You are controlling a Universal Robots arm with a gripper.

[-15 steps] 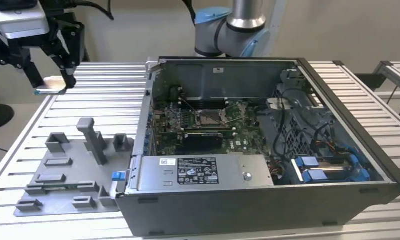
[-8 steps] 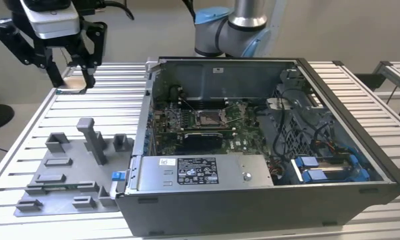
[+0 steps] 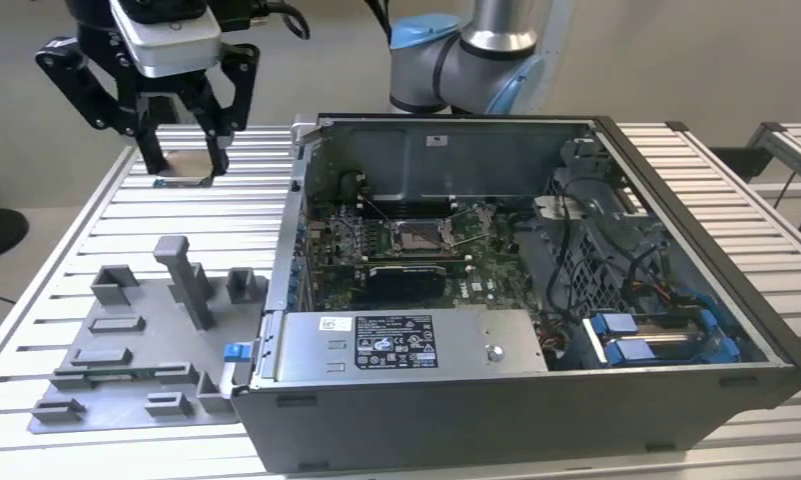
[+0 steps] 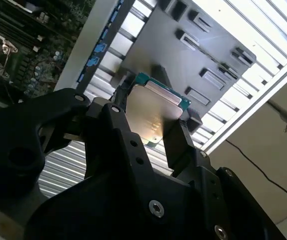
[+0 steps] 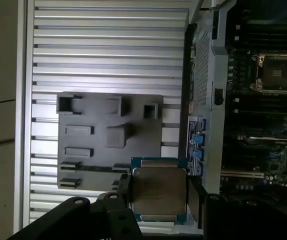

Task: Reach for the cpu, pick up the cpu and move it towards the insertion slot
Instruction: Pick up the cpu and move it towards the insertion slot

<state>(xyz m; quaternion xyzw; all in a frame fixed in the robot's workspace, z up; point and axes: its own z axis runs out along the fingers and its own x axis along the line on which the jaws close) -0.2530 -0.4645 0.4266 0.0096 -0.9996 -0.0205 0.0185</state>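
One gripper [image 3: 187,172], its two fingers clamped on the one cpu [image 5: 158,192], hung above the table [image 3: 220,215], well apart from the one insertion slot [image 3: 418,236] in the pc case [image 3: 507,430].

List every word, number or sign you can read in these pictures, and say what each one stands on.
No text can be read but 'DELL', on the motherboard.
Black-and-white label on the metal cover inside the computer case: print too small.
White sticker on the back wall of that case: too small.
The cpu, clamped in the gripper: no legible marking on its top.
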